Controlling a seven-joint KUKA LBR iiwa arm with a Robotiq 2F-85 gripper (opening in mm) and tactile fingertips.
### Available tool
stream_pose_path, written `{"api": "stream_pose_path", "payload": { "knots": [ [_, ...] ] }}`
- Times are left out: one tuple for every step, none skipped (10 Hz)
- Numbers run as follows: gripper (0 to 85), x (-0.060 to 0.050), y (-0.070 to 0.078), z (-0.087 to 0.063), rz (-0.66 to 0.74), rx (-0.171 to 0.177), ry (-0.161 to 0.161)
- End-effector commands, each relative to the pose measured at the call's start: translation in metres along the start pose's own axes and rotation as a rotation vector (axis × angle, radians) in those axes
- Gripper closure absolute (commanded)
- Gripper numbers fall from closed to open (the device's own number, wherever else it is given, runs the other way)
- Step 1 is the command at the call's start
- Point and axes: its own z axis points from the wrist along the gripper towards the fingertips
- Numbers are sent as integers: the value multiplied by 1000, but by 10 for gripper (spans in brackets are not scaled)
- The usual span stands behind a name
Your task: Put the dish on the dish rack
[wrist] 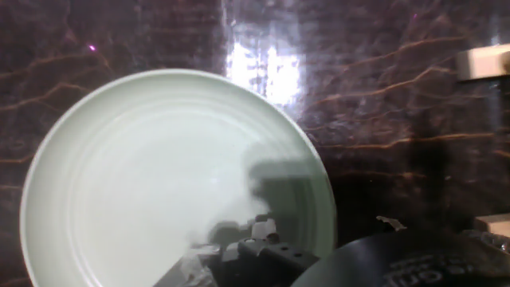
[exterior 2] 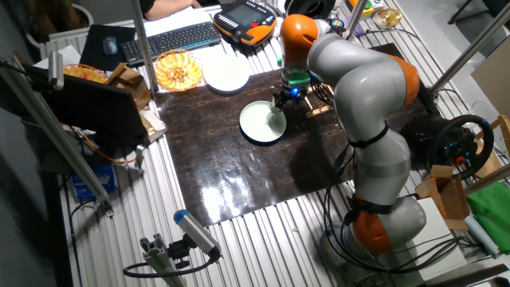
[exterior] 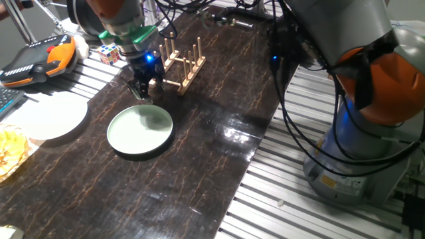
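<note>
Above the dish's [exterior: 140, 132] far rim, the pincer [exterior: 142, 92] hangs empty.

the dish [exterior: 140, 132] is pale mint green inside with a darker green rim, lying on a desk [exterior: 199, 133] topped in dark brown marble pattern with thin orange veins, bordered by ribbed silver metal. the dish rack [exterior: 179, 63] is light natural wood, the plate [exterior: 46, 116] plain white, and the end effector [exterior: 141, 91] black under a green ring and blue light. the arm [exterior 2: 358, 88] is grey with orange joints.
</note>
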Motion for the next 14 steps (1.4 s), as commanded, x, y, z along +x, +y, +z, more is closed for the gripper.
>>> {"api": "stream_pose_path", "payload": {
  "knots": [
    [230, 0, 0, 0, -6, -1, -13],
    [223, 0, 0, 0, -18, -1, -16],
    [230, -1, 0, 3, -21, -13, -14],
    [233, -2, 4, 10, -18, -30, -15],
    [227, -2, 9, 18, -10, -29, -29],
    [223, -2, 10, 22, -8, -30, -27],
    [227, -4, 8, 27, -15, -35, -25],
    [230, -6, 6, 35, -28, -48, -28],
    [243, -6, 7, 38, -28, -53, -31],
    [283, -6, 10, 41, -25, -65, -35],
    [313, -6, 11, 46, -33, -67, -48],
    [330, -8, 11, 52, -44, -76, -57],
    [367, -9, 11, 55, -55, -88, -59],
    [407, -9, 10, 54, -68, -94, -50]
  ]
}}
